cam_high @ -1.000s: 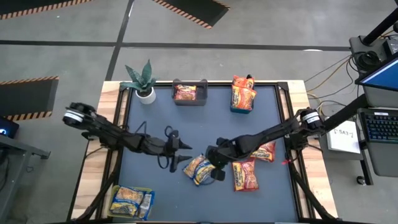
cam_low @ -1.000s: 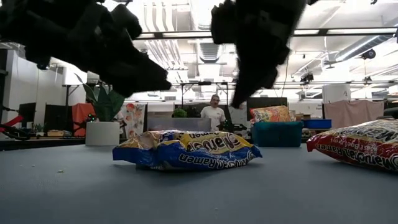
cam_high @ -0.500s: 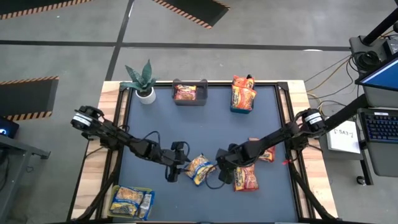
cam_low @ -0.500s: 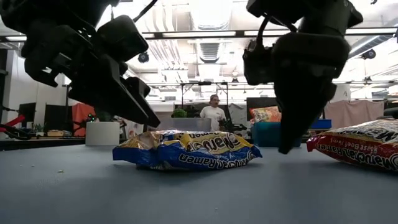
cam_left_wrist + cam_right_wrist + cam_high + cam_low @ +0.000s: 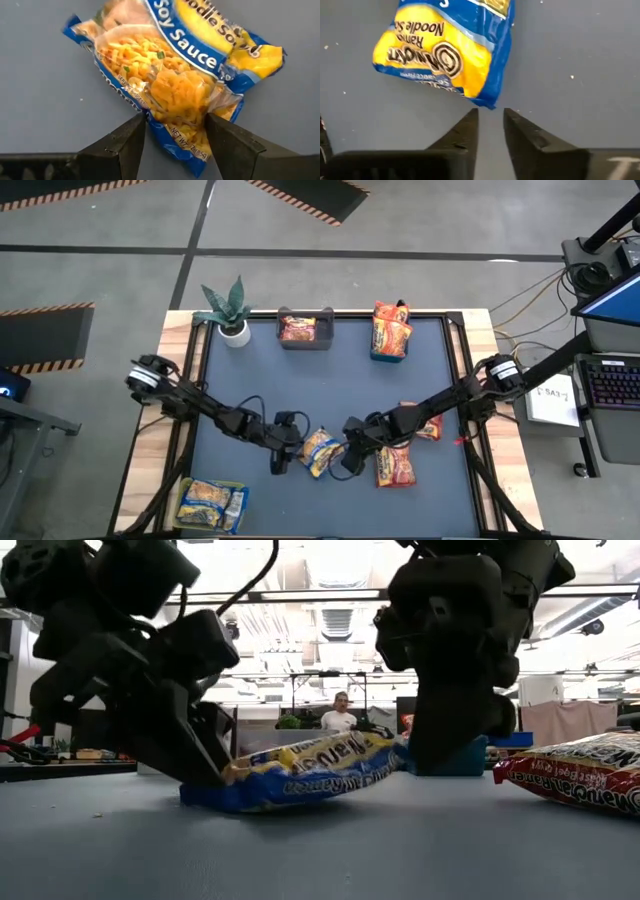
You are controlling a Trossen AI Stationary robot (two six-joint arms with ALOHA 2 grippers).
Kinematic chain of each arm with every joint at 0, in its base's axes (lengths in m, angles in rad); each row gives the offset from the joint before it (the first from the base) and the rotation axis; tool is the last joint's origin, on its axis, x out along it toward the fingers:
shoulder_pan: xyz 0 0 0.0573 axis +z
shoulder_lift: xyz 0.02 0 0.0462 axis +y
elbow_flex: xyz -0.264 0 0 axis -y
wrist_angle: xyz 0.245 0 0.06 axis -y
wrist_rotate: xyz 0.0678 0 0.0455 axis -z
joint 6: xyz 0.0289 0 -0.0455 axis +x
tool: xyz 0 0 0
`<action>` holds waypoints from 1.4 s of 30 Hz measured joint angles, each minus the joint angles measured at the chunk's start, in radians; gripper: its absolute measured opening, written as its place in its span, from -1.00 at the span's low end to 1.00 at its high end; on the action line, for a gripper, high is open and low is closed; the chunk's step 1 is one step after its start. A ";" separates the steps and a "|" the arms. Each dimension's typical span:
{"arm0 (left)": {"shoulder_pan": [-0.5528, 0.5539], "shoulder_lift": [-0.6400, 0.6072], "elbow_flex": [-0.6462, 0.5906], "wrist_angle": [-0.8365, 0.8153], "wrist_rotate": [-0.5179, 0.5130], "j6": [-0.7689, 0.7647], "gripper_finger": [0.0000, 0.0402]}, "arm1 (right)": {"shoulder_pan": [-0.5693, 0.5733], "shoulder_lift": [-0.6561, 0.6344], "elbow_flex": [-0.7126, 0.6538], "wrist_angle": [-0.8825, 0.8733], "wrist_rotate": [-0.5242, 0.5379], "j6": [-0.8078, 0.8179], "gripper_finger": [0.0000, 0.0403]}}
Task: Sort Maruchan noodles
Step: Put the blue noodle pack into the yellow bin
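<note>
Both arms have closed in on the yellow-and-blue soy sauce ramen packet (image 5: 322,450) lying near the middle of the tabletop (image 5: 250,375), toward its 6 o'clock edge. The left gripper (image 5: 281,456) has slid in from 9 o'clock, and its spread jaws now straddle the packet's near end, touching the wrapper without squeezing it flat. In the low view that end stays down while the far end has tipped up off the tabletop. The right gripper (image 5: 349,459) has come in from 3 o'clock; its jaws, a moment ago pressed together, now show a narrow gap just short of the packet's corner. This looks like a two-arm pickup beginning, probably bound for the bin (image 5: 210,506) of matching packets at 7 o'clock.
</note>
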 joint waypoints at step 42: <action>-0.005 0.053 -0.007 0.093 0.017 -0.029 -0.05 | -0.034 0.107 -0.023 0.424 0.022 0.040 0.63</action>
